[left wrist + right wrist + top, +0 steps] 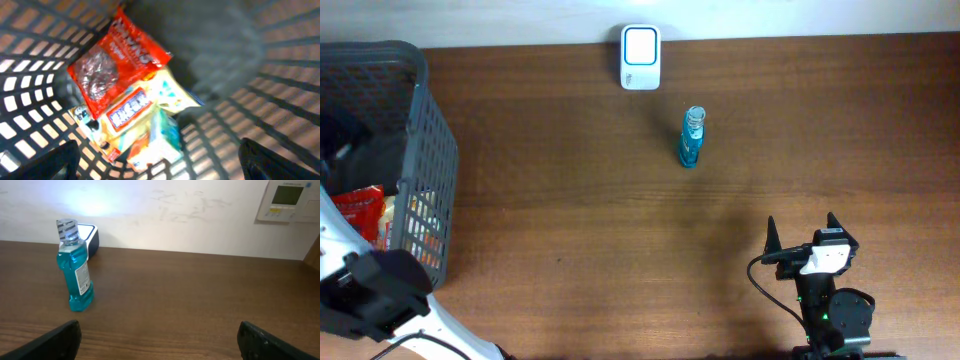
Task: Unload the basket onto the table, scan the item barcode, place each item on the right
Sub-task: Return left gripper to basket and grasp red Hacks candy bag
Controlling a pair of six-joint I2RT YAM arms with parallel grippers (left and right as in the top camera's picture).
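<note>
1. left gripper point(160, 157): released. the jaws stand wide apart with nothing between them. its fingers point(55, 160) show at the lower corners of the wrist view.
2. it hangs inside the basket point(280, 55), over a heap of packs on the basket floor. a red bag point(115, 57) lies on top and a yellow pack point(132, 110) with a blue label lies partly under it. no contact with either is seen.
3. right gripper point(802, 225): released and empty, jaws wide apart. it sits low over the table point(570, 220) near the front edge and faces the back wall.
4. bottle point(691, 140): upright on the table, blue liquid, striped cap. it stands well apart from the right gripper, ahead of it and to its left. a label shows on its side in the right wrist view; a barcode cannot be made out.
5. scanner point(640, 57): white, at the back edge of the table. it is near the bottle, behind it and to its left, not touching.
6. the basket is grey and stands at the left end of the table; the left arm reaches into it from the front-left corner.
</note>
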